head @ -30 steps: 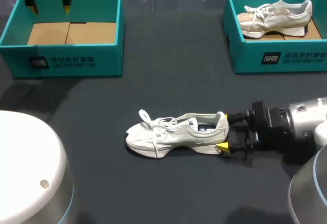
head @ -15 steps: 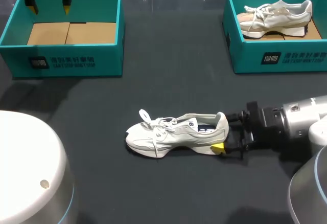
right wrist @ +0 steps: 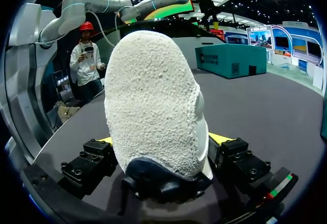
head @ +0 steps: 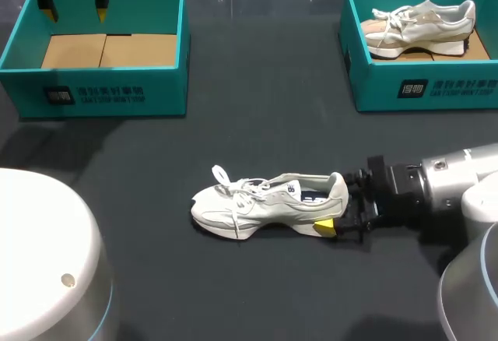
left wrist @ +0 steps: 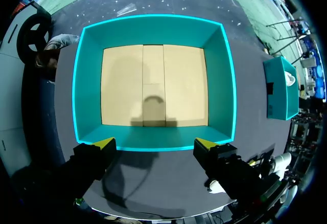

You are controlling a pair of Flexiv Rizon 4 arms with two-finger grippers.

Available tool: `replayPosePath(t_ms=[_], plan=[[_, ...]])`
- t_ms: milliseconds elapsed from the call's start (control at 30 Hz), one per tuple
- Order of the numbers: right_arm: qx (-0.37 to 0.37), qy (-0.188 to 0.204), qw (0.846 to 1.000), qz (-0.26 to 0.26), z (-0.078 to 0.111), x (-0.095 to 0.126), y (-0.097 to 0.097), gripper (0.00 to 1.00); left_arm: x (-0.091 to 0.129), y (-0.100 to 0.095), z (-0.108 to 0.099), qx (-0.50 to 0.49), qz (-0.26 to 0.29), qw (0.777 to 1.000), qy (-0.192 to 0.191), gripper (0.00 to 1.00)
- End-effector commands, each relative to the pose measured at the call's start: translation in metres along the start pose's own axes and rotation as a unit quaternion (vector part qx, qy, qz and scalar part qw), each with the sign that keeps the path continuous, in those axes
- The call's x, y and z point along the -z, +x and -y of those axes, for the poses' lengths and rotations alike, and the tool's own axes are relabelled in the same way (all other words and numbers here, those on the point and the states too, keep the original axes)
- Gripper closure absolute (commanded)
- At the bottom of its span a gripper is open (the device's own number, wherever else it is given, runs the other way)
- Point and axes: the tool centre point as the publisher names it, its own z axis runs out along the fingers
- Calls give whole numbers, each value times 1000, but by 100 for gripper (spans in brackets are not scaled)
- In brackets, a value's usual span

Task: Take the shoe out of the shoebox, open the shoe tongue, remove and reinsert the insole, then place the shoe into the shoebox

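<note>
Fingers (right wrist: 219,138) of my right gripper (head: 338,201) stand spread astride the heel of the shoe (head: 264,205), whether pinching it I can't tell; it runs lengthwise straight ahead of them, toe farthest, my open left gripper (head: 75,12) well apart beyond.

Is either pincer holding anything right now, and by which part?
The left pincer is open over the left shoebox, holding nothing. The right pincer straddles the heel of the white shoe; whether it grips it cannot be told.
</note>
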Motion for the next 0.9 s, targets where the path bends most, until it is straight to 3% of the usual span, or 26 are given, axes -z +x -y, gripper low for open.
replayPosePath(t_ms=[33,100,133,167,233,900], plan=[[0,-1,1000,-3,2,-6,-2,0,0,0,0,0,0,1000,0,0],[1,-2,1000,-3,3,-6,-2,0,0,0,0,0,0,1000,0,0],[1,-2,1000,-3,3,-6,-2,11,0,0,0,0,0,1000,0,0],[2,-2,1000,-3,3,-7,-2,56,0,0,0,0,0,1000,0,0],[4,-2,1000,-3,3,-7,-3,100,0,0,0,0,0,1000,0,0],[30,8,999,-12,-1,-7,-8,100,0,0,0,0,0,1000,0,0]])
